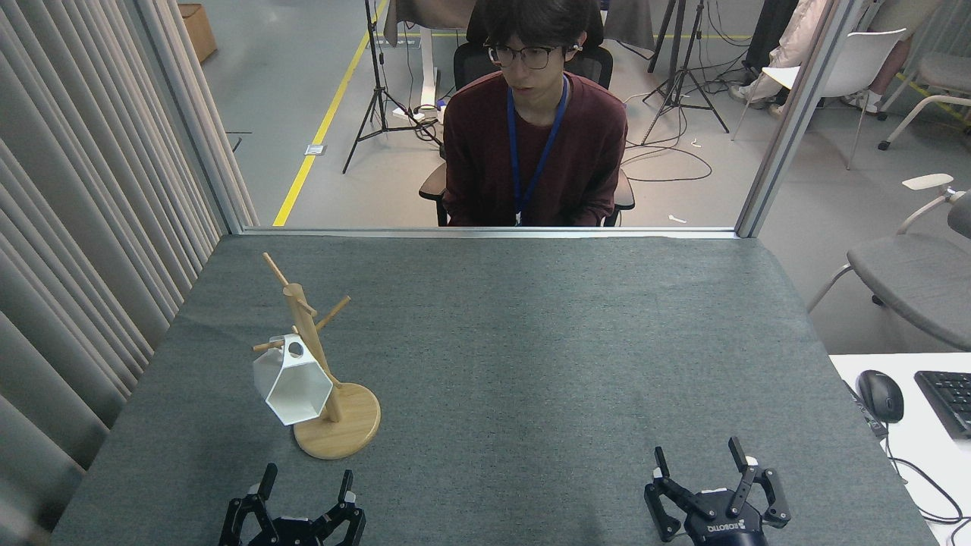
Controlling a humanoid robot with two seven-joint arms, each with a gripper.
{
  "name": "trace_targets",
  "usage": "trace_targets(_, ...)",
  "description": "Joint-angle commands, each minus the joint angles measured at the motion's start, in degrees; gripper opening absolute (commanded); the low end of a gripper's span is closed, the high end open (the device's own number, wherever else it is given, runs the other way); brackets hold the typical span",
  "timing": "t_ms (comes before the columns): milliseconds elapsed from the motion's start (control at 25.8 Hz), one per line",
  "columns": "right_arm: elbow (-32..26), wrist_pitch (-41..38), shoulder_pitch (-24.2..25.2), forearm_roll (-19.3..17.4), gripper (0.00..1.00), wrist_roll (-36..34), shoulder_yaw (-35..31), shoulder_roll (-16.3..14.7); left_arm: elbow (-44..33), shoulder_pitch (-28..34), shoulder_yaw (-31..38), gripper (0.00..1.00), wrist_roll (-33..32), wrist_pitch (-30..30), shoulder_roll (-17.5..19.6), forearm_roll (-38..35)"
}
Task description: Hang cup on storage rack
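The white faceted cup (290, 382) hangs by its loop handle from a left-pointing peg of the wooden storage rack (318, 356), its open hexagonal rim tilted toward me. The rack stands on its round disc base at the table's left. My left gripper (306, 482) is open and empty at the bottom edge, below the rack's base and apart from the cup. Near the bottom right, my right gripper (698, 456) is open too, with nothing between its fingers.
A person (535, 129) sits in a chair behind the table's far edge. Grey curtains (83, 227) line the left side. A white desk with a mouse (880, 395) and a keyboard (948, 402) lies at the right.
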Motion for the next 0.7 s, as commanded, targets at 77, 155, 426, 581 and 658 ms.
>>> trace_targets(77,-0.4,-0.2,0.3,0.0,0.98,-0.1,-1.6,-0.6,1.5,-0.8,-1.9,1.00,-0.3,3.1,-0.5,1.3)
trace_targets(155,-0.5,0.0,0.3,0.0,0.98,-0.1,-1.6,-0.6,2.7,-1.4,-2.7,1.00,-0.3,4.7,-0.6,1.3)
trace_targets(426,-0.6,0.2,0.4,0.0,0.98,-0.1,-1.6,-0.4,3.7,-2.8,-3.3,1.00,-0.7,5.2,-1.1,1.3)
trace_targets(581,-0.9,0.3,1.2,0.0,0.98,-0.1,-1.6,0.0,3.7,-3.2,-3.3,1.00,-2.6,5.2,-1.2,1.2)
trace_targets(658,-1.7,0.3,2.1,0.0,0.98,-0.1,-1.7,0.3,3.7,-3.6,-3.3,1.00,-2.7,5.2,-1.2,1.1)
